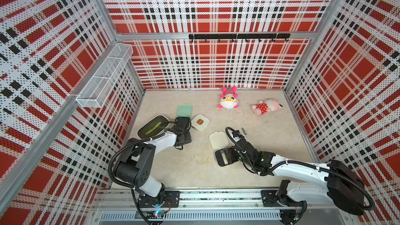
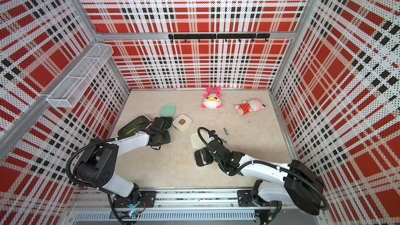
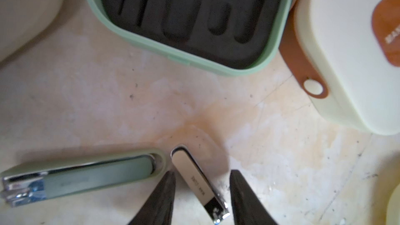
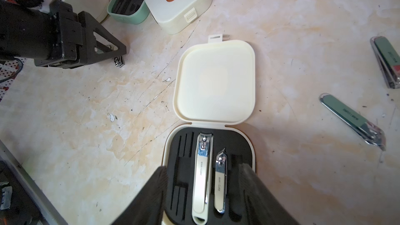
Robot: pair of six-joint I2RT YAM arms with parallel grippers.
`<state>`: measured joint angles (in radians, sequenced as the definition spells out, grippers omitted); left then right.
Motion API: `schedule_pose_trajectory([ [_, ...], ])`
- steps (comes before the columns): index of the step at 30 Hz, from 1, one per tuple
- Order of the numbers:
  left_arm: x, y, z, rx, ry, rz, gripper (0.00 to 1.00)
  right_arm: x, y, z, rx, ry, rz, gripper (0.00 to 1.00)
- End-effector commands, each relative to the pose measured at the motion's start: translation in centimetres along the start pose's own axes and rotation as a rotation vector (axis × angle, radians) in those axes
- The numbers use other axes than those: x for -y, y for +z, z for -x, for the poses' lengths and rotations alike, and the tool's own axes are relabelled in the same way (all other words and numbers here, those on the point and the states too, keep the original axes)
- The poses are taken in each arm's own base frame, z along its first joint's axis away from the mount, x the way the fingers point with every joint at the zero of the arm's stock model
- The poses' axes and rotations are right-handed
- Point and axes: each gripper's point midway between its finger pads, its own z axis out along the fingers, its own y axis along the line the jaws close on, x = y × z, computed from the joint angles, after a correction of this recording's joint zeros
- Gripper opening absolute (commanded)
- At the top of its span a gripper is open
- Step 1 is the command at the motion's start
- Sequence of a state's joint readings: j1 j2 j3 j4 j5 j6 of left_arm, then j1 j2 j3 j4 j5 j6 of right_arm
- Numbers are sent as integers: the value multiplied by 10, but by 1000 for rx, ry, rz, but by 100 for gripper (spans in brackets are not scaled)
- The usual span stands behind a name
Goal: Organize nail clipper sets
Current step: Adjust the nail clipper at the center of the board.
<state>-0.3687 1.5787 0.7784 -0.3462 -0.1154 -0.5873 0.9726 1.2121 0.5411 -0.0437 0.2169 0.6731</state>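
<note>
Our left pincer [image 3: 202,173], the farther one, straddles a small silver clipper [image 3: 195,176] on the counter [image 3: 108,104], jaws apart and gripping nothing. The clipper lies slantwise between them, and the open mint case [image 3: 149,45] is just ahead. Our right pincer [image 4: 203,166] hangs open and empty over the open cream case [image 4: 173,139].

Closed case [image 1: 200,122] sits mid-table, and that's our marker. Just beside it on the left is the far open case [image 1: 184,110], and left again, the bin [image 1: 151,122]. In front-left of it, a table clipper [image 3: 80,176] lies beside a second table clipper [image 3: 200,182]. In front-right of it is the near open case [image 1: 218,140], with a stowed clipper [image 4: 201,176] and a second stowed clipper [image 4: 220,182] side by side in its insert. Further right lie a loose clipper [image 4: 351,117] and another loose clipper [image 4: 387,61]. Well behind it, to the right, are a plush toy [image 1: 228,100] and a second plush toy [image 1: 266,106].
</note>
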Motion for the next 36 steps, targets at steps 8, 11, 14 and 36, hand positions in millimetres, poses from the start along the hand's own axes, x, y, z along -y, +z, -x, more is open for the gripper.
schedule_pose_trajectory([
  [8,-11,4,-27,-104,79,71,34,-2,-2,13,54,-9,-11,57],
  [11,-9,2,-28,-106,81,63,30,-2,-3,14,56,-8,-11,57],
  [14,-6,0,-27,-102,79,47,26,-2,-2,14,55,-10,-12,57],
  [36,12,-1,-42,-142,118,-4,24,2,-1,16,64,-2,-37,56],
])
